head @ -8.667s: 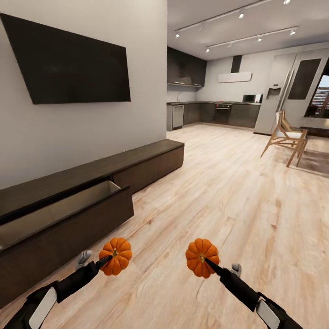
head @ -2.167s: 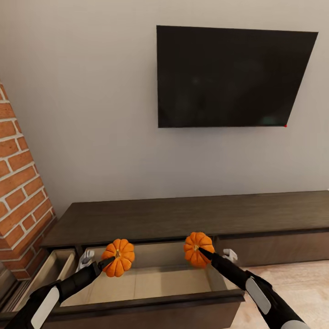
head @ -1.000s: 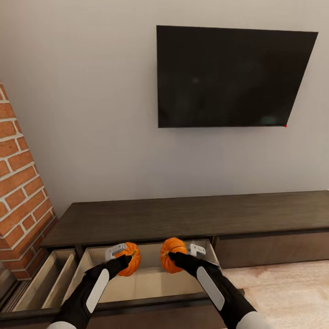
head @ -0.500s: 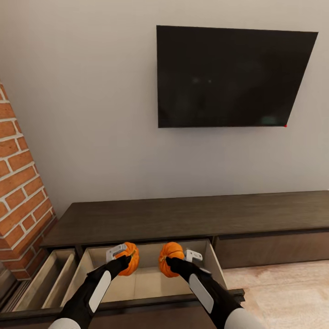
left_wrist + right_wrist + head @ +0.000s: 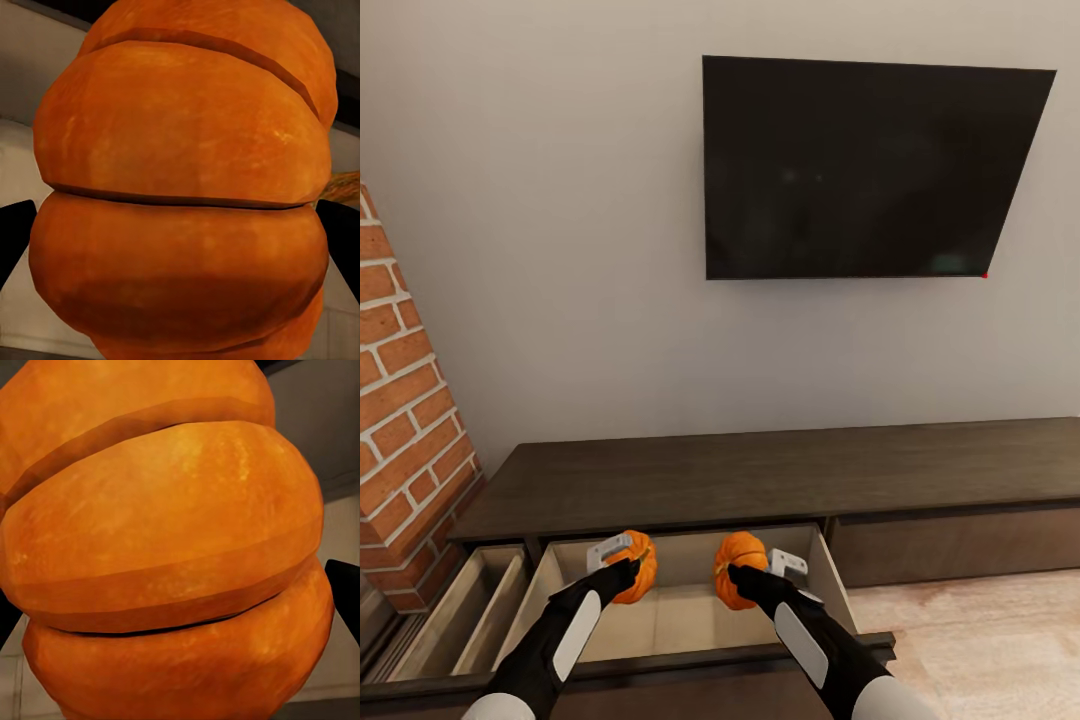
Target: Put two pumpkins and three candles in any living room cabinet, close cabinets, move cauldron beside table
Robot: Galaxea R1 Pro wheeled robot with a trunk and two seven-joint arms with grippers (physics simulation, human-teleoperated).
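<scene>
The long dark-brown cabinet runs along the wall, with its wide middle drawer pulled out and showing a pale tan inside. Over that drawer my left gripper is shut on one orange pumpkin. My right gripper is shut on the other pumpkin, close beside the first. Up close, the left wrist view has its pumpkin between the dark fingers, and the right wrist view has the second pumpkin. Candles, cauldron and table are out of view.
A second drawer stands open at the left end, next to a red brick column. A black TV hangs on the grey wall above the cabinet. Pale wood floor lies at the right.
Over 8.7 seconds the view turned from the room to face the cabinet. In the last second both arms kept the pumpkins low over the open drawer.
</scene>
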